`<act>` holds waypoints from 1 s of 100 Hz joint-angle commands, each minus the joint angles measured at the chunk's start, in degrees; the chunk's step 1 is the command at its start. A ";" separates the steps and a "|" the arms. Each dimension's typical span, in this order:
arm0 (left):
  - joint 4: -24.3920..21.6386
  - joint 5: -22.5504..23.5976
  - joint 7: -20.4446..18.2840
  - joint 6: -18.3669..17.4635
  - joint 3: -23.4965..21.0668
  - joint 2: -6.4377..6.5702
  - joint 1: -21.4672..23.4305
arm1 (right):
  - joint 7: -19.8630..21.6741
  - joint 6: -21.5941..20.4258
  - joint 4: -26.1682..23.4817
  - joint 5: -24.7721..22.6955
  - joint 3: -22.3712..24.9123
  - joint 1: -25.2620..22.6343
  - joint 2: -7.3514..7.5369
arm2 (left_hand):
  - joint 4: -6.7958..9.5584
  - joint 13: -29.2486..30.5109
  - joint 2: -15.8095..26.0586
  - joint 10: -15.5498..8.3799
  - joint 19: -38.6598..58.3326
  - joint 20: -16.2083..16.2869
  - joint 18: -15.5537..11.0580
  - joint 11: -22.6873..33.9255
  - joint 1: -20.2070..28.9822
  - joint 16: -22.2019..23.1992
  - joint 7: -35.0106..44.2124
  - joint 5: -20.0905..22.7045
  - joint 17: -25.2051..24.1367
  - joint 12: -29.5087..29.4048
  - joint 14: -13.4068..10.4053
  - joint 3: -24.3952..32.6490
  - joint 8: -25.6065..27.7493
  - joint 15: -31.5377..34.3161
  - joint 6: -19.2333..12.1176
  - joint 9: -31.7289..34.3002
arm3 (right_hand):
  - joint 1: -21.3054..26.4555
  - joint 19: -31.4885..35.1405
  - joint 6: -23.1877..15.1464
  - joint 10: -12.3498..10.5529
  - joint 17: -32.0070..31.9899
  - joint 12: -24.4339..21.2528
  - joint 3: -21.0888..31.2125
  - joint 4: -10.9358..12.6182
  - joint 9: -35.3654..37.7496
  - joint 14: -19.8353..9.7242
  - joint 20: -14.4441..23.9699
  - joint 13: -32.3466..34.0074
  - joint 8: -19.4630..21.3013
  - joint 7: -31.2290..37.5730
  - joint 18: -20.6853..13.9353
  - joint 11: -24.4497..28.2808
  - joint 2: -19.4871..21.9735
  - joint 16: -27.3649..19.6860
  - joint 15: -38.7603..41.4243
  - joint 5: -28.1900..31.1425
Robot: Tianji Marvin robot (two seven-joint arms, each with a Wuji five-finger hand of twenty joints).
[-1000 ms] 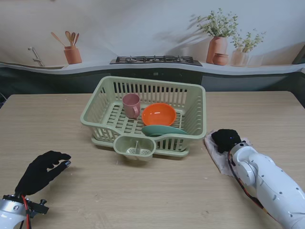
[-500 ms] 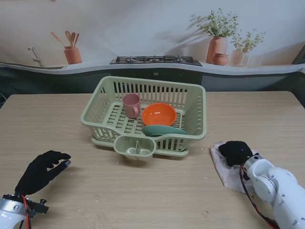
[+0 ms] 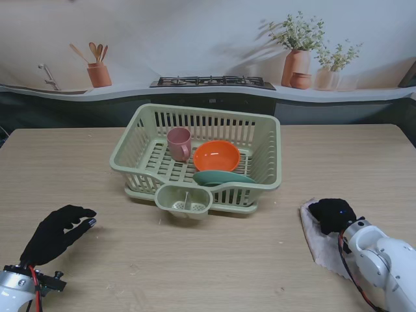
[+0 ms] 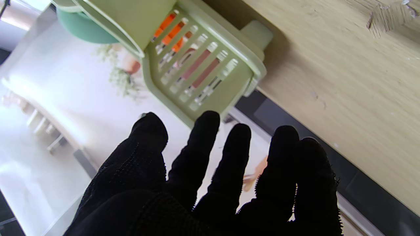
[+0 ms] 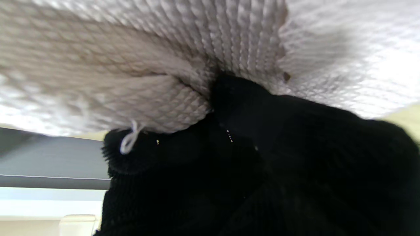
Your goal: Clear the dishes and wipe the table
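- The right hand [image 3: 333,215] presses down on the cloth [image 3: 320,242] at the right of the drying rack [image 3: 198,156], nearer to the robot than the rack's right corner. Over the last second hand and cloth have slid together away from the rack's right side and back toward the robot, so a wiping stroke across the worktop [image 3: 214,260] appears to be under way.
- The dishes already sit in the rack: a pink cup [image 3: 179,143] at its back left, an orange bowl [image 3: 216,156] at its middle, and a green plate [image 3: 222,177] leaning at its front wall. Judged from that, the clearing part is done and the wiping is what remains.
- The left hand [image 3: 55,233] hovers well to the left of the rack, nearer to the robot, empty with its fingers [image 4: 205,137] spread; it has not shifted across the three stand pictures.
- The right wrist view shows what the stand view cannot: the woven cloth [image 5: 183,65] bunches against the dark glove [image 5: 262,164], so the fingers seem curled into the fabric. Whether they pinch it or merely push on it cannot be told.
- The left wrist view shows the rack's slatted wall [image 4: 203,72], with orange and pink behind the slats, and confirms nothing lies between those fingers.
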 commanded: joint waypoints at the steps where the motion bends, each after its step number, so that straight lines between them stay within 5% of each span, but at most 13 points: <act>1: -0.20 -0.07 -0.59 -0.23 0.02 -0.03 0.23 | 3.05 0.37 4.92 -0.27 -2.48 1.17 -1.06 | 1.58 0.42 2.31 0.92 1.35 0.66 0.00 -0.14 0.53 0.11 -0.67 2.20 -0.53 -0.89 0.97 -1.40 0.69 -0.34 -0.52 0.99 | 1.53 1.10 -6.78 1.80 -0.85 -1.89 -3.27 -1.43 -0.85 -0.24 -0.04 2.21 -7.10 -12.70 -1.70 -2.67 6.25 -0.10 1.78 6.97; 42: 0.02 0.47 -0.06 -0.44 -0.05 -0.10 0.12 | 1.08 9.29 17.25 5.79 -22.73 20.24 -1.59 | 1.58 0.37 2.35 0.88 1.32 0.62 0.03 -0.15 0.52 0.15 -0.70 2.14 -0.55 -0.89 0.90 -1.34 0.71 -0.38 -0.50 0.93 | 1.52 0.99 -6.91 1.69 -1.19 -1.86 -3.38 -1.42 -1.08 -0.39 0.01 2.05 -7.12 -12.70 -1.92 -2.66 6.45 -0.10 1.79 6.80; 58: 0.15 0.84 0.30 -0.43 -0.01 -0.15 -0.02 | 0.89 10.91 19.83 7.94 -27.61 24.24 -1.95 | 1.57 0.43 2.32 0.88 1.34 0.62 0.00 -0.11 0.56 0.18 -0.70 2.15 -0.53 -0.87 0.87 -1.39 0.71 -0.33 -0.55 0.96 | 1.50 0.95 -7.05 1.54 -1.18 -1.87 -3.51 -1.43 -1.09 -0.53 0.03 1.99 -7.08 -12.67 -2.05 -2.60 6.57 -0.10 1.77 6.74; 73: 0.22 0.88 0.29 -0.30 0.03 -0.13 -0.19 | 1.88 10.09 18.57 7.65 -26.00 22.90 -1.81 | 1.58 0.44 2.37 0.84 1.34 0.62 -0.03 -0.12 0.53 0.20 -0.68 2.18 -0.58 -0.87 0.84 -1.41 0.73 -0.32 -0.57 0.89 | 1.56 0.95 -6.94 1.72 -1.09 -1.92 -3.49 -1.39 -1.04 -0.44 0.05 2.05 -7.03 -12.60 -1.97 -2.59 6.48 -0.10 1.79 6.72; 100: 0.21 0.82 -0.15 0.03 -0.01 -0.04 -0.25 | 4.87 1.06 9.84 3.26 -12.99 11.43 -0.94 | 1.57 0.40 2.46 0.79 1.45 0.67 0.09 -0.06 0.52 0.22 -0.72 2.13 -0.48 -0.84 0.89 -1.56 0.72 -0.27 -0.61 0.89 | 1.52 0.94 -6.99 1.71 -1.13 -1.99 -3.34 -1.38 -0.84 -0.36 0.10 2.17 -7.10 -12.49 -1.80 -2.63 6.23 -0.13 1.80 6.90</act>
